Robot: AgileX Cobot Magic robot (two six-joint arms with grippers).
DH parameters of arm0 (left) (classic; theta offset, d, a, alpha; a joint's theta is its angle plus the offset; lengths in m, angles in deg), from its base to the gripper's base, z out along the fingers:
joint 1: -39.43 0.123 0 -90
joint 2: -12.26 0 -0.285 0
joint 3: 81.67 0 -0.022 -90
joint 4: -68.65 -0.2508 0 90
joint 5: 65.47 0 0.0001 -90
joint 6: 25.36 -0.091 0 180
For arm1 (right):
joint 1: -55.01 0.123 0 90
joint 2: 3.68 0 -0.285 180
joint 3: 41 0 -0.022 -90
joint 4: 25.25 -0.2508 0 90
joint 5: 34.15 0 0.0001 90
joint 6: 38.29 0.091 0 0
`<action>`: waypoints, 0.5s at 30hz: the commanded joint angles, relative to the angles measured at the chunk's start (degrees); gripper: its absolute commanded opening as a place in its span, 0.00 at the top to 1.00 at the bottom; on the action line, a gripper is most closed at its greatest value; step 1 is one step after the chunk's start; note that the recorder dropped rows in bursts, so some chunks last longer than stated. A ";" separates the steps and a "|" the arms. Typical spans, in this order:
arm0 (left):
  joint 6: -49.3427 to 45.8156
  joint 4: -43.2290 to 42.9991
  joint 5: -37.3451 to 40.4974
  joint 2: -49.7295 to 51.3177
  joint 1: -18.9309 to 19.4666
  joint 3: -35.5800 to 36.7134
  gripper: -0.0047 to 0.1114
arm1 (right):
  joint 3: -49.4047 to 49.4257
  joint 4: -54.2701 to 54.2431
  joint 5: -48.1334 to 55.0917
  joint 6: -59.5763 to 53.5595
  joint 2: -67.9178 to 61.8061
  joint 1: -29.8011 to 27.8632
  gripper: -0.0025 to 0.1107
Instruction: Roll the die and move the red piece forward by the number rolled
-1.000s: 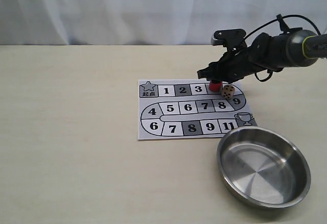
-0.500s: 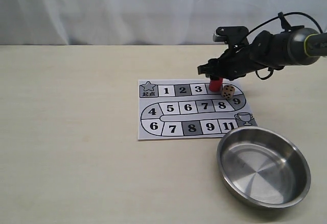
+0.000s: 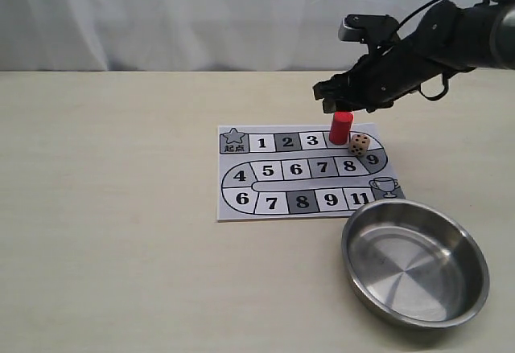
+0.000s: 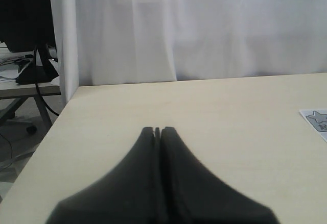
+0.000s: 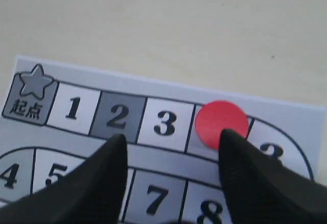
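Observation:
The red piece [image 3: 340, 128] stands upright on the board square just after 3, and from above it shows as a red disc [image 5: 222, 124]. The pale die [image 3: 360, 145] rests on the board just to its right, touching neither the piece nor a gripper; the right wrist view does not show it. My right gripper [image 3: 331, 102] hovers above the red piece, open and empty [image 5: 171, 135], with one fingertip [image 5: 230, 147] overlapping the disc's edge in the picture. My left gripper [image 4: 157, 130] is shut on nothing over bare table, far from the board.
The paper game board [image 3: 226, 211] lies flat mid-table, its start corner at the edge of the left wrist view [image 4: 317, 120]. A steel bowl [image 3: 378, 240] sits at the front right, close to the board's trophy corner. A white curtain backs the table.
My right gripper has risen from down around the red piece to above it. The red piece stays standing on its square, now fully visible. The die has not moved.

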 commanded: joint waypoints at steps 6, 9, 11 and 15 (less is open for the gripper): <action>0.23 0.39 -0.31 0.22 -0.09 -0.37 0.96 | 0.15 17.87 20.32 19.36 1.99 -0.29 0.94; 0.23 0.39 -0.31 0.22 -0.09 -0.37 0.96 | 0.27 18.03 23.42 19.63 2.49 -0.29 0.94; 0.23 0.39 -0.31 0.22 -0.09 -0.37 0.96 | 0.41 18.03 24.99 20.04 3.05 -0.29 0.94; 0.23 0.39 -0.31 0.22 -0.09 -0.37 0.96 | 2.83 18.17 25.81 21.28 5.60 -0.44 0.94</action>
